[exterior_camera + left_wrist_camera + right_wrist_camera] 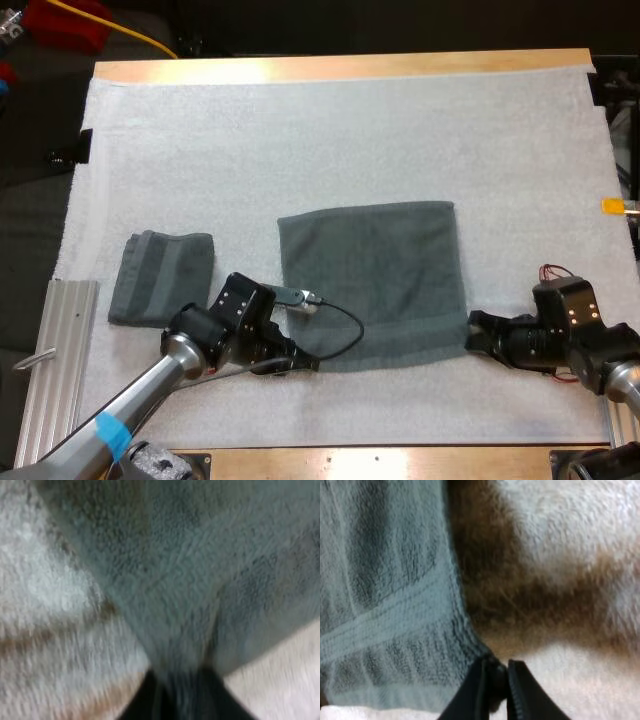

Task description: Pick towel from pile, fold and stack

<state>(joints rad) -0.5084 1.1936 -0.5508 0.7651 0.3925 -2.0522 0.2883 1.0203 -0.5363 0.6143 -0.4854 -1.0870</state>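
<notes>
You are at the fold step. The spread towel [370, 280] lies flat in the middle of the white mat [330, 140], and each arm is on one of its near corners. Your left gripper [305, 362] sits at the towel's lower left corner, just left of centre at the bottom of the high view. In its wrist view the cloth gathers into a ridge that runs down between the two black fingers [140, 702], so it is closed on the towel. Your right gripper [472, 335] is at the lower right corner. There the fingers stand close together with the tip of the corner between them, which I judge to be a pinch, though a shallow one.

The next move calls for lifting both corners together, level with each other, and carrying them toward the far edge so the near half lies over the far half. Keep the arms at an even pace, or the hem will skew. Watch the right corner, since so little fabric is caught that it could slip out.

The folded towel [160, 278] rests at the left of the mat, well apart from the spread one, and it looks like the place to stack.

In the high view the left arm's gripper covers part of the towel's near edge. You cannot tell how deep either pinch goes, or whether the mat's pile is caught as well.
</notes>
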